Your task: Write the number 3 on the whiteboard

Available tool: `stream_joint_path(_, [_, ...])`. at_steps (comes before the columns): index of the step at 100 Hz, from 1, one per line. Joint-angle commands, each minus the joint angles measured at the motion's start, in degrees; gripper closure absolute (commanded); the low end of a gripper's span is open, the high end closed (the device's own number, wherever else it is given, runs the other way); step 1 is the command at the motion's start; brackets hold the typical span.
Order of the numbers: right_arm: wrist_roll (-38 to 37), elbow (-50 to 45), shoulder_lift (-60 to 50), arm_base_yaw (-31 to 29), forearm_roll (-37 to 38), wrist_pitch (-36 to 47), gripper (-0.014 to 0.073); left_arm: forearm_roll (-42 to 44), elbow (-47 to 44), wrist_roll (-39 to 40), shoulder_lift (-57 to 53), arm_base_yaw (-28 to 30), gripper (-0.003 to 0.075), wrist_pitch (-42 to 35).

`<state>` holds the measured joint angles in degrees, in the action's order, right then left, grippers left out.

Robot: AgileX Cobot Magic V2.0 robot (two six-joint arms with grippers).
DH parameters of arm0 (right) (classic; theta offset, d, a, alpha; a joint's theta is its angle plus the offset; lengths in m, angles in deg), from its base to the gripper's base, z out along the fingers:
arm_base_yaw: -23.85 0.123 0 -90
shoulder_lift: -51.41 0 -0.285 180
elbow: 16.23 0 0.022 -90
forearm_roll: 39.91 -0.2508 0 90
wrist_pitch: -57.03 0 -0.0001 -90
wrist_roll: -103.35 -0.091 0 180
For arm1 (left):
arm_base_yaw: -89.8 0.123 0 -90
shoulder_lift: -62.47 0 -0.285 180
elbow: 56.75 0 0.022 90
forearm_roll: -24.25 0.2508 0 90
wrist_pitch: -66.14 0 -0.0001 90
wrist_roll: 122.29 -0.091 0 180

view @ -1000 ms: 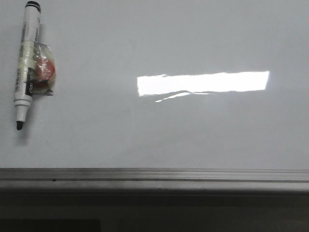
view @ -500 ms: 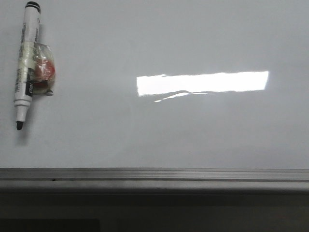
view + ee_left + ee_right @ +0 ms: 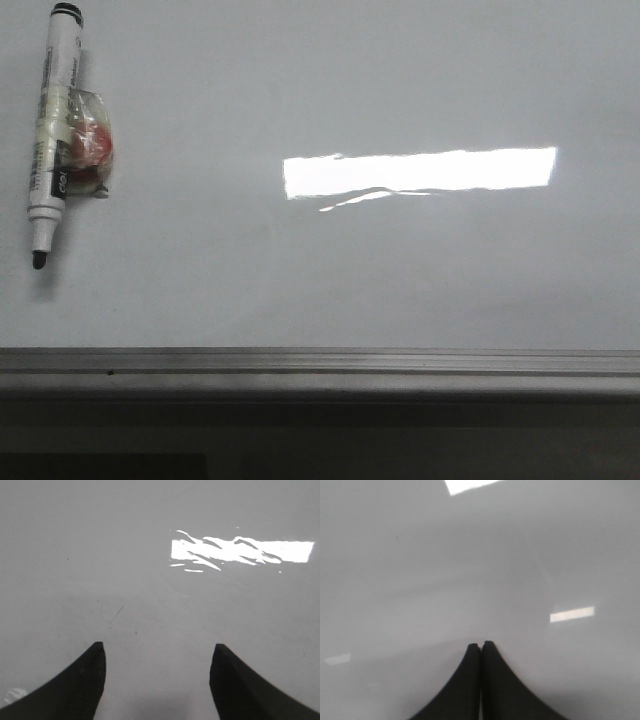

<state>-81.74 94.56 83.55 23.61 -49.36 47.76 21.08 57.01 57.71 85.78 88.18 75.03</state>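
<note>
The whiteboard [image 3: 330, 270] fills the front view, glossy white-grey, with a grey metal rail [image 3: 320, 362] along its lower edge. No number 3 shows on it. A white marker pen [image 3: 52, 120] lies at the far left, uncapped black tip toward the rail, with a taped red-and-clear bundle [image 3: 88, 148] stuck to its side. Neither gripper shows in the front view. My left gripper [image 3: 158, 652] is open and empty over bare board [image 3: 150, 580]. My right gripper [image 3: 481, 645] is shut on nothing over bare board [image 3: 470, 570].
A bright rectangular light reflection [image 3: 420, 172] lies on the board's middle. It also shows in the left wrist view [image 3: 242, 551]. A short faint dark scratch [image 3: 117, 614] marks the board ahead of the left fingers. Below the rail the view is dark.
The marker with its taped bundle has shifted very slightly. Nothing else has visibly changed.
</note>
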Motion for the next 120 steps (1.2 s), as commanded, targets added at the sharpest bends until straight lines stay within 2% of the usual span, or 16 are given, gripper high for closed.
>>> stream_joint_path(1, [0.3,1.6,0.8,-0.3,-1.9,4.8,0.0659,-0.3,2.8,-1.4,2.0,-2.2,0.0294,-5.7])
stream_joint_path(14, [0.3,1.6,0.8,-0.3,-5.4,3.8,0.0659,-0.3,4.7,-3.9,5.2,-10.1,0.0294,-7.0])
stream_joint_path(34, [0.3,2.1,0.8,-0.3,-5.4,3.7,0.0659,-0.5,5.7,-3.7,13.1,-28.6,0.0294,-13.2])
stream_joint_path(51, [0.3,2.1,0.8,-0.3,-5.4,3.7,0.0659,-6.4,5.7,-3.6,22.6,-40.8,0.0294,-15.9])
stream_joint_path(62, [0.3,2.1,0.8,-0.3,-5.4,3.7,0.0659,-11.1,5.7,-3.6,28.3,-44.2,0.0294,-19.9])
stream_joint_path(74, [0.3,2.1,0.8,-0.3,-5.4,3.7,0.0659,-16.1,5.7,-3.6,33.8,-44.6,0.0294,-24.8])
stream_joint_path(92, [0.3,2.2,0.8,-0.3,-5.4,3.7,0.0659,-21.8,5.7,-3.6,39.0,-44.6,0.0303,-25.6])
stream_joint_path(97, [0.3,2.2,0.8,-0.3,-5.4,3.6,0.0659,-22.6,5.7,-3.6,39.8,-44.6,0.0348,-26.0])
stream_joint_path(101, [0.3,2.2,0.8,-0.3,-5.4,3.3,0.0659,-23.4,5.7,-3.6,40.3,-44.6,0.0455,-26.1])
stream_joint_path(102, [0.3,2.2,0.8,-0.3,-5.4,3.1,0.0659,-23.4,5.7,-3.6,40.3,-44.6,0.0455,-26.1])
stream_joint_path(111, [0.8,3.5,0.8,-0.2,-5.4,-0.7,0.0659,-23.0,5.7,-3.8,40.3,-44.6,0.0744,-26.1])
stream_joint_path(120, [4.5,6.5,0.8,0.7,-5.4,-4.8,0.0659,-22.5,5.7,-3.9,40.3,-44.6,0.0741,-26.1])
